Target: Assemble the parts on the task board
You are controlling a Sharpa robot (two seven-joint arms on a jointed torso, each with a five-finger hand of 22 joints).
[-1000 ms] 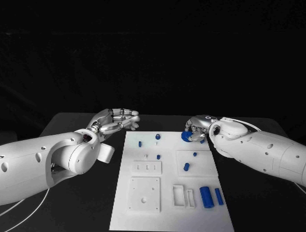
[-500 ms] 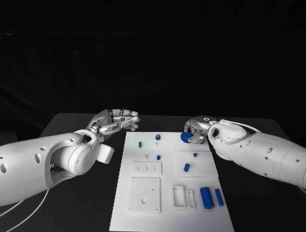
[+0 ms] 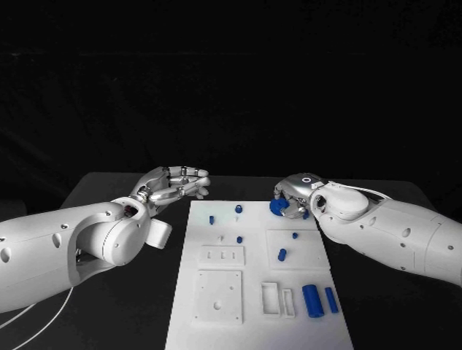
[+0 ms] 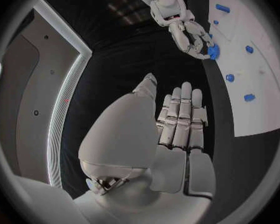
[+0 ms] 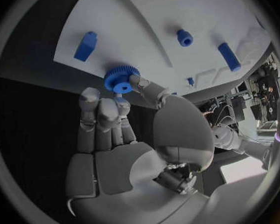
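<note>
The white task board (image 3: 257, 292) lies lengthwise in the middle of the black table. My right hand (image 3: 294, 193) hovers over the board's far right corner and pinches a blue gear (image 3: 280, 208) between thumb and fingertip; the right wrist view shows the gear (image 5: 120, 79) right at the board's edge (image 5: 65, 59). My left hand (image 3: 175, 182) hangs off the board's far left corner, fingers loosely bent, holding nothing. In the left wrist view its fingers (image 4: 180, 119) lie side by side, with the right hand (image 4: 187, 30) and the gear (image 4: 212, 51) beyond.
Small blue pegs stand on the board's far half (image 3: 238, 208) (image 3: 212, 218) (image 3: 281, 254). Two longer blue pieces (image 3: 313, 300) (image 3: 330, 300) lie at its near right. White recessed blocks (image 3: 219, 293) sit near left. Black table flanks the board on both sides.
My right hand with the gear has crept slightly left over the board's far corner. The left hand has stayed where it was.
</note>
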